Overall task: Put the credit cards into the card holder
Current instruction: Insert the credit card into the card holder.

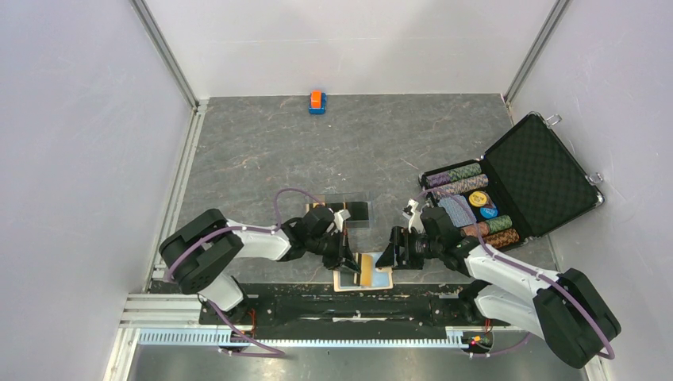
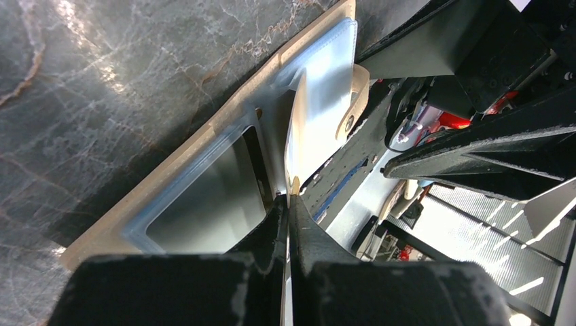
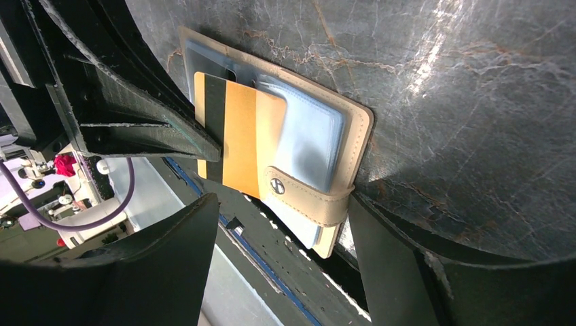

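Note:
The tan card holder (image 1: 349, 282) lies open at the table's near edge, its clear pockets facing up and its snap tab (image 3: 309, 197) folded over one side. It also shows in the left wrist view (image 2: 204, 136) and the right wrist view (image 3: 356, 129). My left gripper (image 1: 347, 259) is shut on an orange card with a black stripe (image 3: 238, 136) and holds it edge-on (image 2: 286, 204) over the holder's pockets. My right gripper (image 1: 393, 255) is open, its fingers (image 3: 407, 272) on either side of the holder's tab edge. Dark cards (image 1: 353, 211) lie on the table behind the left gripper.
An open black foam-lined case (image 1: 548, 171) with poker chips and a blue patterned deck (image 1: 459, 209) stands at the right. A small orange-and-blue block (image 1: 317, 101) sits at the far middle. The black base rail (image 1: 341, 305) runs just below the holder.

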Action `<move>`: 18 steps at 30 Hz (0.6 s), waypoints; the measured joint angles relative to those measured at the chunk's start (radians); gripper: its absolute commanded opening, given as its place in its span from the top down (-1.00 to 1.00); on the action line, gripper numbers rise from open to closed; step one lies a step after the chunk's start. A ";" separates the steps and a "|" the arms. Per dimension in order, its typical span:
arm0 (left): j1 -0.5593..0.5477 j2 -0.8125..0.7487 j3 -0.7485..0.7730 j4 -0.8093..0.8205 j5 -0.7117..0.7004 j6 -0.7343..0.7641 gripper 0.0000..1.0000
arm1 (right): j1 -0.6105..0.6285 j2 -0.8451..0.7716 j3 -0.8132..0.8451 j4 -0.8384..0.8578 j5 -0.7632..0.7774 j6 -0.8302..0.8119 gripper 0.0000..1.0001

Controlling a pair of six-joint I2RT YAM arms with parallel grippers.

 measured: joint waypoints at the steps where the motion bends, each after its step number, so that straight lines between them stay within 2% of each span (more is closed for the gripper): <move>1: -0.002 0.002 0.002 0.000 -0.001 -0.001 0.96 | 0.000 0.000 0.000 0.000 0.000 0.000 -0.47; 15: -0.036 0.021 0.055 -0.059 -0.054 -0.034 0.95 | -0.001 -0.027 -0.033 0.043 -0.008 0.018 -0.45; 18: -0.043 0.038 0.082 -0.083 -0.057 -0.033 0.87 | -0.001 -0.029 -0.037 0.050 -0.011 0.024 -0.45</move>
